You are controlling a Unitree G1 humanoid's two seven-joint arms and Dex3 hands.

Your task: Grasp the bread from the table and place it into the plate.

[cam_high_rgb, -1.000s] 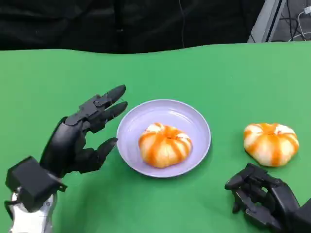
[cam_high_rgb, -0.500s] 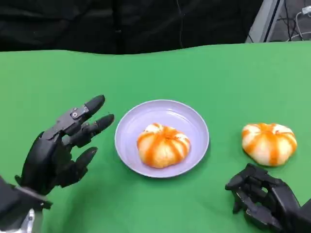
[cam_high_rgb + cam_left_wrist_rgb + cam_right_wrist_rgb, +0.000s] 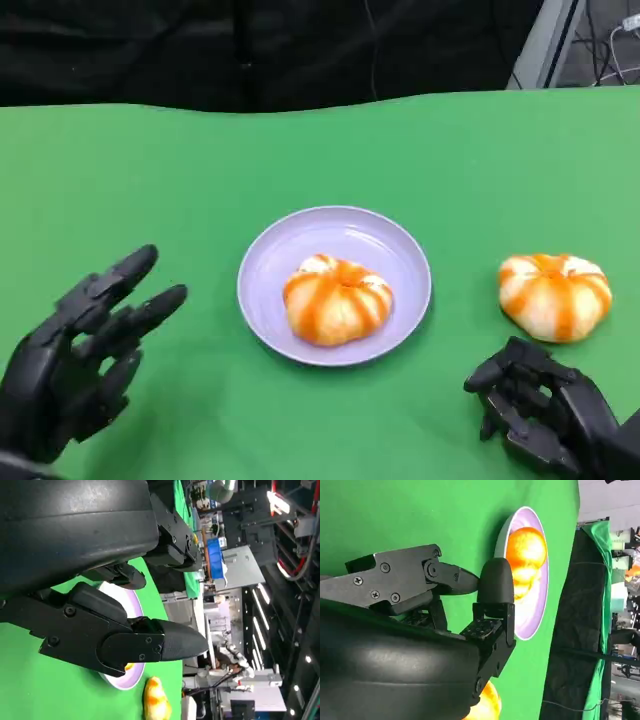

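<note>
The green tabletop [image 3: 320, 150] carried a lilac plate [image 3: 290, 245] w/ one bread [image 3: 337, 299] already inside it. A second bread [image 3: 555, 294] lay right of the plate, well apart from its rim. The left hand [image 3: 75, 355] was left of the plate, fingers spread, holding nothing. The right hand [image 3: 535, 410] was curled in, empty, near the second bread. Probably the next step is grasping: the right hand must unfold and reach to this bread.

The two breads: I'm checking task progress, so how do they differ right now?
The bread in the plate lies on the lavender plate, away from both hands. The bread on the table lies on the green table, just beyond the right hand. Both are round, white with orange stripes.
</note>
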